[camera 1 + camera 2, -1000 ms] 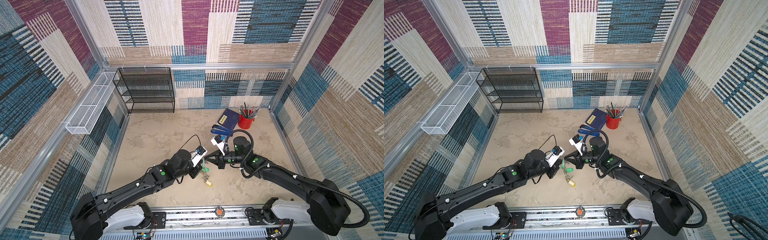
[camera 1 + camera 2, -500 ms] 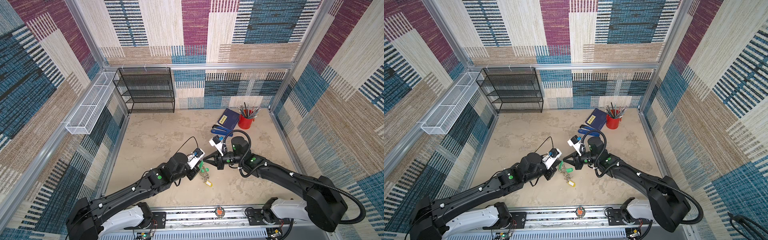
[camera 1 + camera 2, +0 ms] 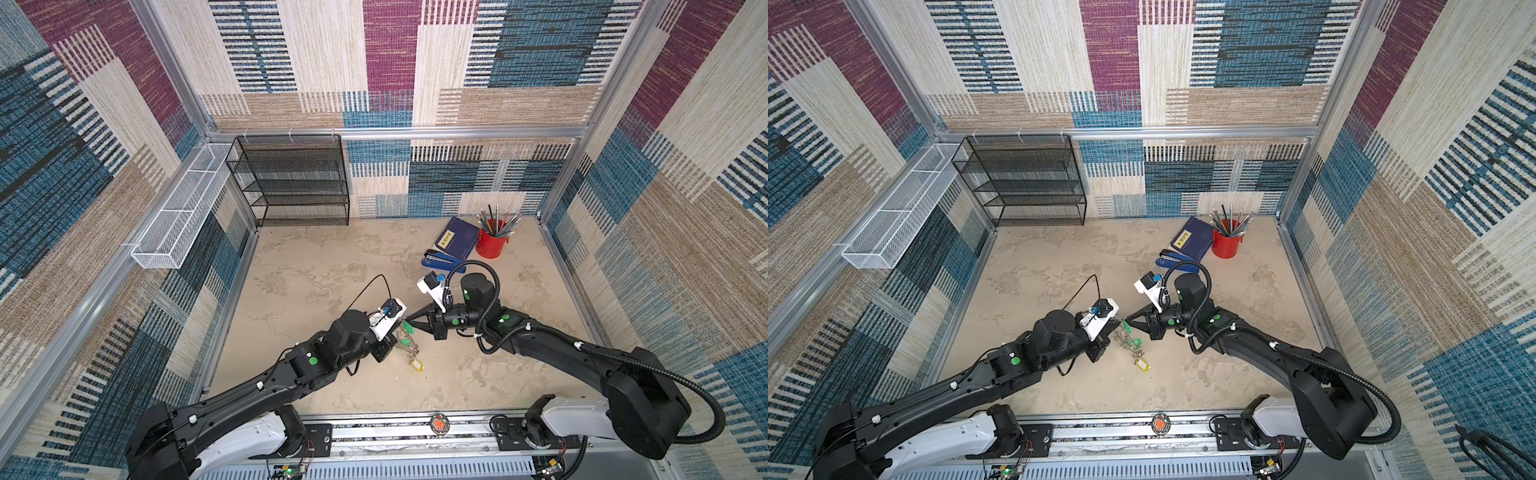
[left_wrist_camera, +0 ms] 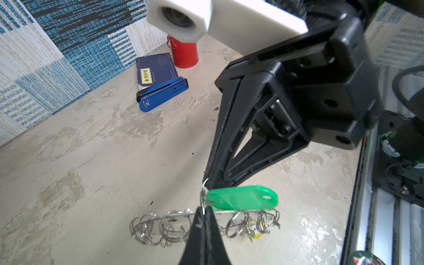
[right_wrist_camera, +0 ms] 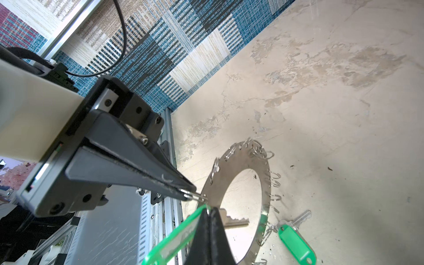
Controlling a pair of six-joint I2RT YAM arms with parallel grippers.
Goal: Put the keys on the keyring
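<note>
1. The keyring (image 5: 243,160) is in the middle of the bench (image 3: 311,291), between the two arms. It is a flat grey ring with a big hole and many little rings round its edge.
2. The left gripper (image 4: 203,210) is closed tight. Its tips pinch one small ring (image 5: 195,196) on the edge of the keyring.
3. The right gripper (image 5: 210,210) is closed tight too. It pinches a green-tag key (image 5: 174,238) at the end of the tag.
4. The tips of the two grippers almost touch, right at the edge of the keyring.
5. A second green-tag key (image 5: 296,243) lies on the bench, just beside the keyring's rim. I cannot tell if it is hooked on.
6. A yellow-tag key (image 3: 417,365) lies on the bench on the near side of the keyring.
7. At the back right of the bench are a blue stapler (image 3: 442,261), a dark blue book (image 3: 457,239) and a red cup (image 3: 491,245) full of pens. They are well apart from the keys.
8. A black mesh shelf (image 3: 297,183) stands at the back wall, and a white wire basket (image 3: 183,212) hangs on the left wall.
</note>
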